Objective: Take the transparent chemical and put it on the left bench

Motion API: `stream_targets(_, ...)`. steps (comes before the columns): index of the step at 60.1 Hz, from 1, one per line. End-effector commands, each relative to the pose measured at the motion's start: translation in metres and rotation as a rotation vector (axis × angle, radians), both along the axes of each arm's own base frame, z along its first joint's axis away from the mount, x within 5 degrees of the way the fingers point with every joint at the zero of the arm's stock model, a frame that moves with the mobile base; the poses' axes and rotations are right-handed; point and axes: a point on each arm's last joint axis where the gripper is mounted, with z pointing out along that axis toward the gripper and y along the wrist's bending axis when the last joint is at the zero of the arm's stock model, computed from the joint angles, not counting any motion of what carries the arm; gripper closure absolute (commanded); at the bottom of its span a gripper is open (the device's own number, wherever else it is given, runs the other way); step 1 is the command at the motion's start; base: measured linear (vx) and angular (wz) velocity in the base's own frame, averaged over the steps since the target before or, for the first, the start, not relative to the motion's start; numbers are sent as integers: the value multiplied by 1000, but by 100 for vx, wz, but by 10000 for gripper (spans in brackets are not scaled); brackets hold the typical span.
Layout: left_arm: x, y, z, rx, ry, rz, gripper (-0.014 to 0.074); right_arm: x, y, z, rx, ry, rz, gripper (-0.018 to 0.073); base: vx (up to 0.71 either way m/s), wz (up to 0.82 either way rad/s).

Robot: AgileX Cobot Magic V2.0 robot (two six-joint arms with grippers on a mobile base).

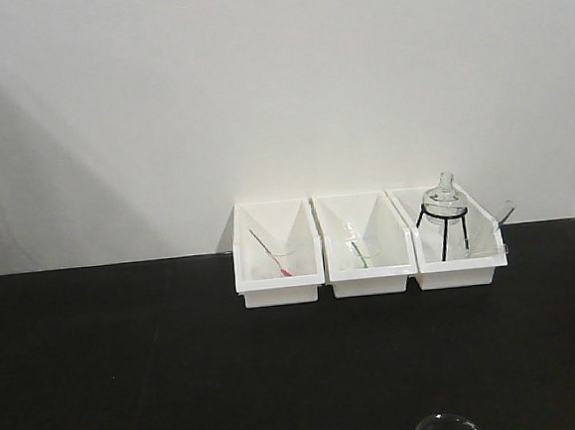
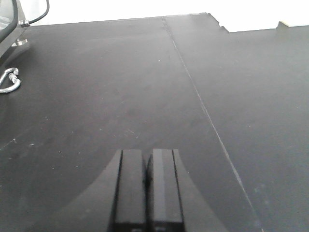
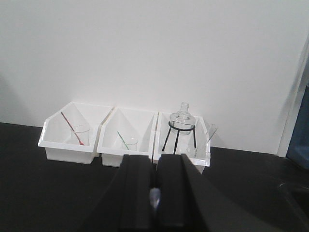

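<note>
Beaker [image 3: 203, 149] with pipette stands in the right bin [image 1: 455, 277] beside the flask [image 3: 183, 116]; your left gripper [image 2: 146, 188] and right gripper [image 3: 154, 193] are both fully closed.

- We see our left gripper [image 2: 146, 157] at the bottom edge, jaws pressed together.
- A thin seam [image 2: 193, 87] crosses the black surface [image 2: 111, 82].
- A metal clip [image 2: 9, 81] lies far left.
</note>
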Motion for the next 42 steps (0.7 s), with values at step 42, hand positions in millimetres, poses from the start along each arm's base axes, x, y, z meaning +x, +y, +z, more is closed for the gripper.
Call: stream_targets(42,-1,0,3,-14,-81,-1,600,138,33,-6,320,213,358,562,0,0)
